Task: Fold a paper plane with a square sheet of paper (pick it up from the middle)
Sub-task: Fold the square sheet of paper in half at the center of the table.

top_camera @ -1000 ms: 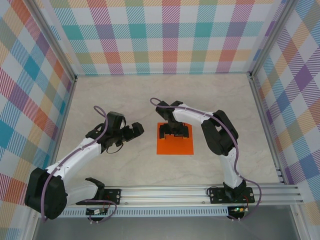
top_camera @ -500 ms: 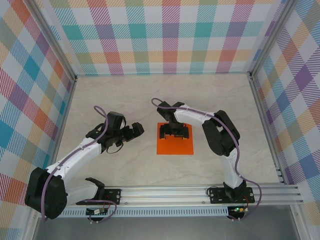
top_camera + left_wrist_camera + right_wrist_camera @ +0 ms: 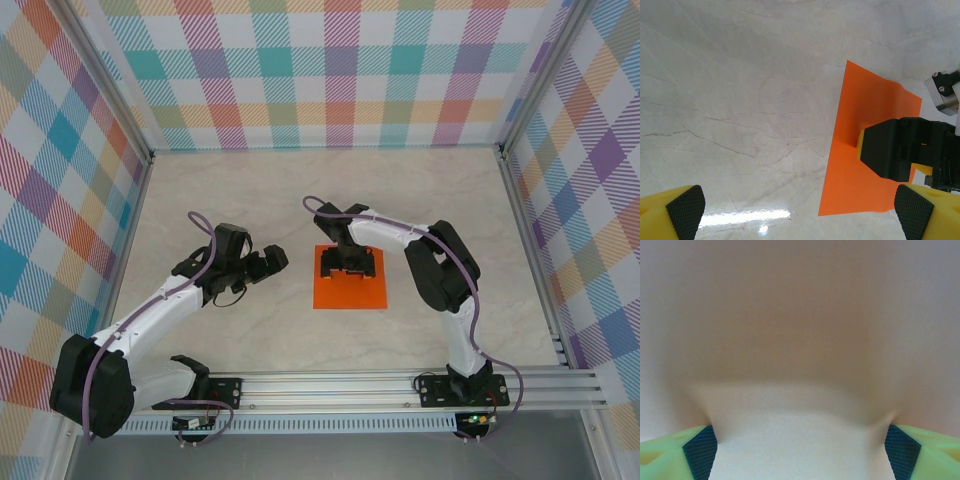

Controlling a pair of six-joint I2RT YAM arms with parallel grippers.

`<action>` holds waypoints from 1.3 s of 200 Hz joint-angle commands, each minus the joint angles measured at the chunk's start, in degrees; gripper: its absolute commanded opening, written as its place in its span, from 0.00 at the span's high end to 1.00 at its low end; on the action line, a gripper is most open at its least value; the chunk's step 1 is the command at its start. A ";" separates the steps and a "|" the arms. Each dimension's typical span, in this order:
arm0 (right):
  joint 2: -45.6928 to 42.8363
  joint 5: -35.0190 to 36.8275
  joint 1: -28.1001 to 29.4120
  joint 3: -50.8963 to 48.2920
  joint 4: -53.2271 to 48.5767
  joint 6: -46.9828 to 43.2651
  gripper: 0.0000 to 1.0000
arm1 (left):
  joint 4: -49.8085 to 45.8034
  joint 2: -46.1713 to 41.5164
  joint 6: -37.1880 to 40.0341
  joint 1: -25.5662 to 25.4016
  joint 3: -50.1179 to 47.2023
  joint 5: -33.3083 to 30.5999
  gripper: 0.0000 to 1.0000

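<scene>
One thin, bright orange square sheet of paper (image 3: 350,295) lies flat mid-way across the pale marbled table (image 3: 240,190). My right gripper (image 3: 349,268) presses on its centre with fingers spread, nothing pinched yet, I judge. Next comes a gentle squeeze. My left gripper (image 3: 281,259) hangs agape just left. One sheet, two grippers.

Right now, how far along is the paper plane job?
Nothing is folded yet: the square sheet of paper lies unfolded on the table. In hand: the right gripper is down on its middle, jaws wide. The left gripper hovers open beside it. Pickup and every fold remain.
</scene>
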 commanded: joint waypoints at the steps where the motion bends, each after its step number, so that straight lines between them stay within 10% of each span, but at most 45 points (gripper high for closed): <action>1: 5.15 -3.66 0.98 -3.73 1.13 0.25 0.13 | -1.81 0.46 0.37 -0.53 1.22 0.73 0.00; 77: 1.70 -3.45 1.07 -2.29 0.26 -0.52 0.24 | -2.37 0.27 0.29 -0.53 1.48 0.68 0.00; 148: -4.34 -2.09 1.02 -1.94 0.34 0.16 0.59 | -2.90 0.17 0.31 -0.50 1.95 0.58 0.00; 260: -14.21 -7.81 0.54 -2.65 1.54 0.01 0.63 | -3.98 -1.28 0.18 -0.49 1.83 0.00 0.00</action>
